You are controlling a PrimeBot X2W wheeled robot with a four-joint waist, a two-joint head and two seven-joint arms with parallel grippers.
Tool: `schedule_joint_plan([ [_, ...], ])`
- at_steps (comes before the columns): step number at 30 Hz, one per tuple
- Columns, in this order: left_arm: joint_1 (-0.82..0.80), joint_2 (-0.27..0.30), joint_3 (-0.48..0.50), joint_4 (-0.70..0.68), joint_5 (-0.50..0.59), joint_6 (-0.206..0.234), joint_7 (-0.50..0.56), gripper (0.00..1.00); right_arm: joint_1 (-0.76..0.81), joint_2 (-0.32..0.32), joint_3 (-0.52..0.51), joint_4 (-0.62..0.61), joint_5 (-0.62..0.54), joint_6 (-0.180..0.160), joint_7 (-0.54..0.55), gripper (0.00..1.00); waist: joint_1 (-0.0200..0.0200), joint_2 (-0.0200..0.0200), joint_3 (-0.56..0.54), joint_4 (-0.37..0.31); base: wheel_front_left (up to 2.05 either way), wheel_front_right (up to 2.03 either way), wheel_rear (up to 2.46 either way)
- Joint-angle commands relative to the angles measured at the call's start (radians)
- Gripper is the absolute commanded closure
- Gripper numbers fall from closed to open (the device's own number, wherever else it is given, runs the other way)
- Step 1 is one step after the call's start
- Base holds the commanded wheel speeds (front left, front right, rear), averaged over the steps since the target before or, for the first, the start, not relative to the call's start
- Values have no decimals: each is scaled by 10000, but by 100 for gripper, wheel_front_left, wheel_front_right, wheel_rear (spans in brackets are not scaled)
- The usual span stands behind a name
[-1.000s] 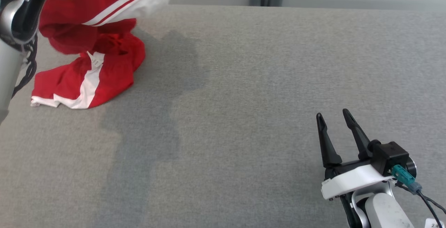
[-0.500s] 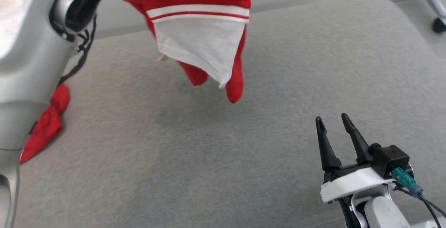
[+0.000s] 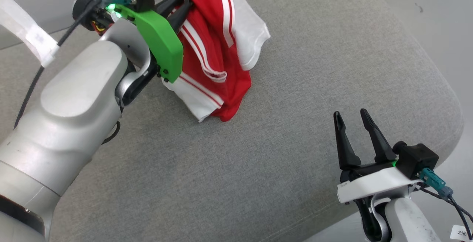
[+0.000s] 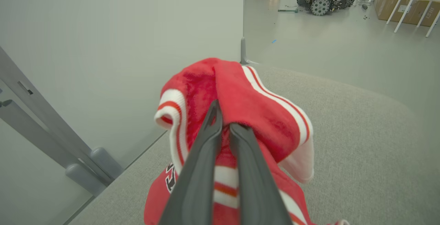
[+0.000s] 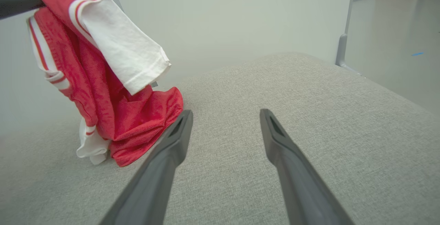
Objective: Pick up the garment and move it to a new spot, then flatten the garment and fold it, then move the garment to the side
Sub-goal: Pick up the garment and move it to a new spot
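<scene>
Left gripper: we're clamping the left gripper on the garment. The two dark fingers are sitting nearly together, with a fold of red cloth pinched between them near the tips.
Garment look: we're seeing red fabric with white stripes, a white sleeve, and a bit of dark lettering low in the left wrist view.
Garment position: it's hanging from the left gripper at the upper left of the head view, draping over the fingers. Its lower end is bunching on the grey padded surface and touching it.
Sleeve: it's dangling free on the side toward the right arm, clear of the surface.
Right gripper: we're holding the right gripper with its fingers spread wide apart and nothing between them. It's sitting low over the surface at the lower right of the head view, near the rounded corner. It's not touching.
Gap: the garment and right gripper are sitting well apart, with bare grey fabric between them.
Left arm: the silver forearm and green wrist cover are reaching across the left of the head view, the cover just beside the cloth.
Background: we're seeing a pale wall behind the surface, plus a wheeled machine and a cardboard box far off on the floor.
</scene>
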Motion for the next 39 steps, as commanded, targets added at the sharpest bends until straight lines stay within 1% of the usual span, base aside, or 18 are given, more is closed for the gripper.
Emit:
schedule_joint_plan([
  [1, 149, 32, -199, 225, 109, -14, -159, 100, -289, 22, 138, -16, 130, -10, 15, 0, 0, -1, 1315, -610, 0, 0, 0],
  [3, 230, 84, -501, 693, 286, -2, -483, 100, -587, 25, 371, -42, 224, -10, 15, 0, 0, -1, 1675, -714, 0, 0, 0],
  [5, 123, 79, -792, 1182, 717, 0, -1059, 100, -778, 15, 499, -99, 343, -10, 15, 0, 0, -1, 1975, -798, 0, 0, 0],
  [7, -41, -74, -990, 1750, 1304, 199, -1952, 100, -935, 15, 549, -105, 425, -10, 15, 0, 0, -1, 2173, -802, 0, 0, 0],
  [8, 33, -272, -1048, 2020, 1481, 296, -2245, 100, -1003, 18, 551, -85, 420, -10, 15, 0, 0, -1, 2214, -769, 0, 0, 0],
  [9, 79, -421, -1064, 2205, 1695, 447, -2415, 0, -1026, 15, 525, -62, 402, -10, 15, 0, 0, -1, 2224, -711, 0, 0, 0],
  [10, 143, -596, -958, 2370, 1801, 613, -2542, 0, -1021, 15, 486, -33, 360, -10, 15, 0, 0, -1, 2204, -607, 0, 0, 0],
  [12, 341, -924, -797, 2400, 2075, 795, -2639, 0, -908, 13, 392, 36, 263, -10, 15, 0, 0, -1, 2058, -336, 0, 0, 0],
  [14, 564, -1175, -353, 1748, 2499, 895, -2636, 0, -744, 18, 278, 101, 99, -10, 15, 0, 0, -1, 1792, 34, 0, 0, 0],
  [16, 1240, -1283, 150, 1131, 2929, 1067, -2630, 0, -549, -3, 156, 206, -95, -10, 15, 0, 0, -1, 1380, 470, 0, 0, 0],
  [20, 2514, -1688, 1152, 39, 3550, 1378, -2625, 0, -118, -6, -194, 365, -437, -10, 15, 0, 0, -1, 373, 1402, 0, 0, 0],
  [21, 2898, -1716, 1351, -156, 3683, 1398, -2625, 0, -17, -9, -269, 393, -504, -10, 15, 0, 0, -1, 152, 1604, 0, 0, 0],
  [24, 4234, -1746, 2187, -872, 4069, 1664, -2625, 0, 337, -5, -394, 442, -780, -10, 15, 0, 0, -1, -551, 2258, 0, 0, 0],
  [28, 5842, -1939, 3207, -1589, 4441, 1991, -2627, 0, 851, -6, -672, 501, -1035, -10, 15, 0, 0, -1, -1376, 3064, 0, 0, 0],
  [33, 8006, -2054, 4719, -2790, 4976, 2370, -2628, 0, 1378, -3, -762, 497, -1306, -10, 15, 0, 0, -1, -2060, 3781, 0, 0, 0],
  [36, 9156, -2192, 5649, -3493, 5323, 2449, -2627, 0, 1490, -3, -683, 426, -1504, -10, 15, 0, 0, -1, -2212, 3998, 0, 0, 0],
  [39, 10306, -2365, 6555, -4210, 5814, 2225, -2629, 0, 1605, -5, -686, 290, -1552, -10, 15, 0, 0, -1, -2338, 4090, 0, 0, 0],
])
